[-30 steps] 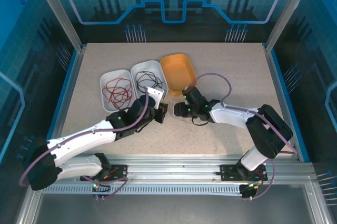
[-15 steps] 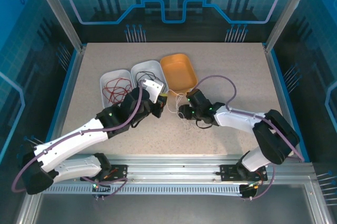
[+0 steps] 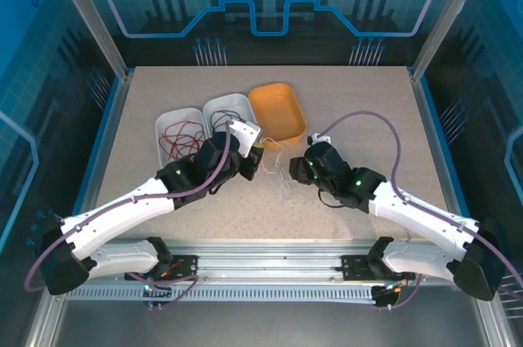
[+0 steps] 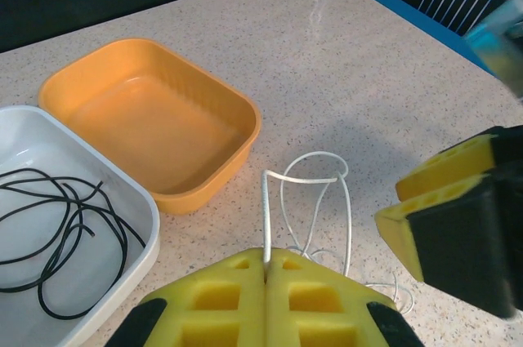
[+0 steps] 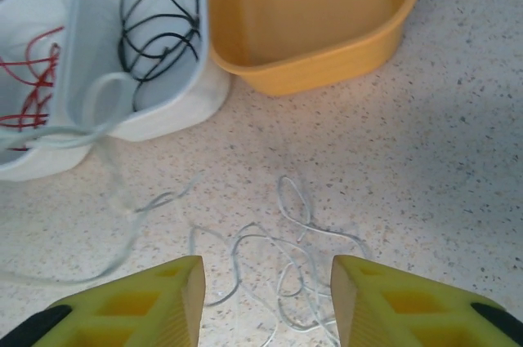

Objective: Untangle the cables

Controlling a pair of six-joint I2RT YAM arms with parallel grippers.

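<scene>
A tangle of whitish cables [image 5: 294, 257] lies on the table in front of the trays, seen from above as thin white loops [image 3: 279, 174]. My left gripper [image 4: 265, 259] is shut on one whitish cable [image 4: 315, 175], which rises from its pads and loops down to the table. My right gripper [image 5: 265, 282] is open well above the table, to the right of the tangle, with nothing between its fingers; one of its yellow fingers [image 4: 441, 208] shows at the right of the left wrist view. Red cables [image 3: 181, 139] lie in the left white tray, black cables [image 3: 225, 122] in the second.
The orange tray [image 3: 278, 110] stands empty behind the tangle, right of the white tray with black cables [image 5: 159, 24] and the white tray with red cables [image 5: 29, 77]. Both grippers [image 3: 249, 159] [image 3: 299, 169] hang close together mid-table. Open tabletop lies right and front.
The two grippers have drawn apart: the right one slid to the right and its arm swung outward. The left one moved slightly up toward the trays, holding the whitish cable.
</scene>
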